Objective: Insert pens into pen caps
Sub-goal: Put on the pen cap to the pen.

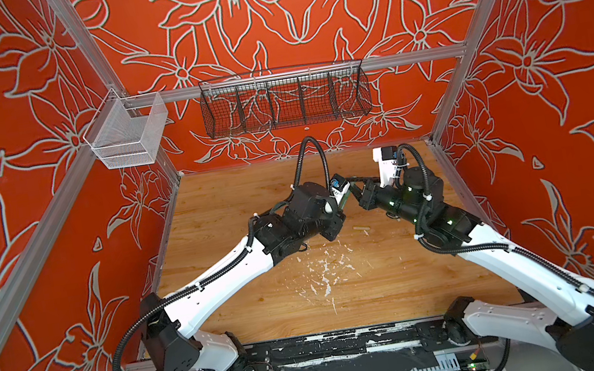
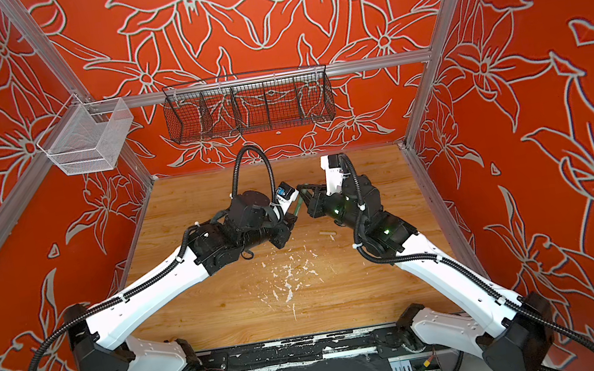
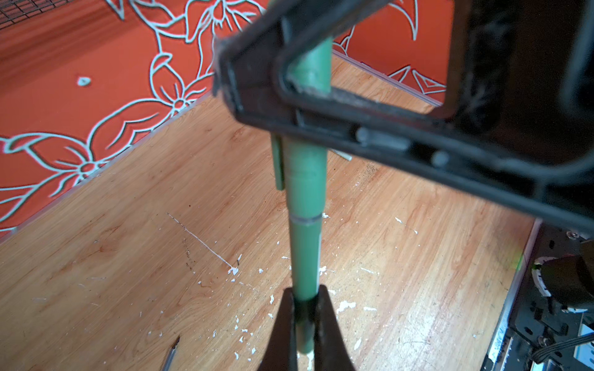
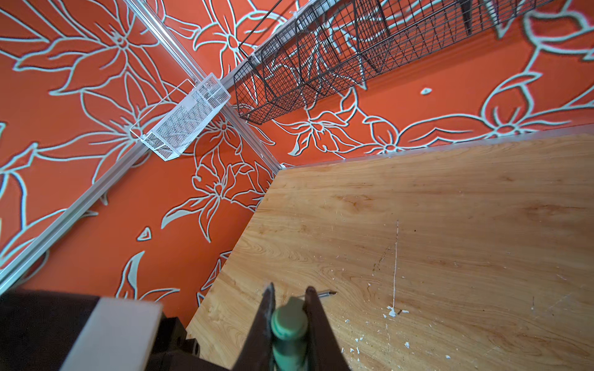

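Observation:
Above the middle of the wooden table, my left gripper (image 3: 303,298) is shut on the lower end of a green pen (image 3: 304,257). A matching green pen cap (image 3: 303,180) sits over the pen's other end, its edge meeting the barrel at a visible seam. My right gripper (image 4: 289,298) is shut on that cap (image 4: 289,321). In both top views the two grippers (image 1: 344,203) (image 1: 359,190) meet tip to tip. A tan pen cap (image 1: 361,228) lies loose on the table just in front of them. A pale pen with a dark tip (image 4: 323,293) lies on the wood.
A black wire basket (image 1: 284,98) hangs on the back rail and a white mesh basket (image 1: 128,134) on the left rail. White paint flecks (image 1: 324,274) dot the table's middle. Red patterned walls close in three sides.

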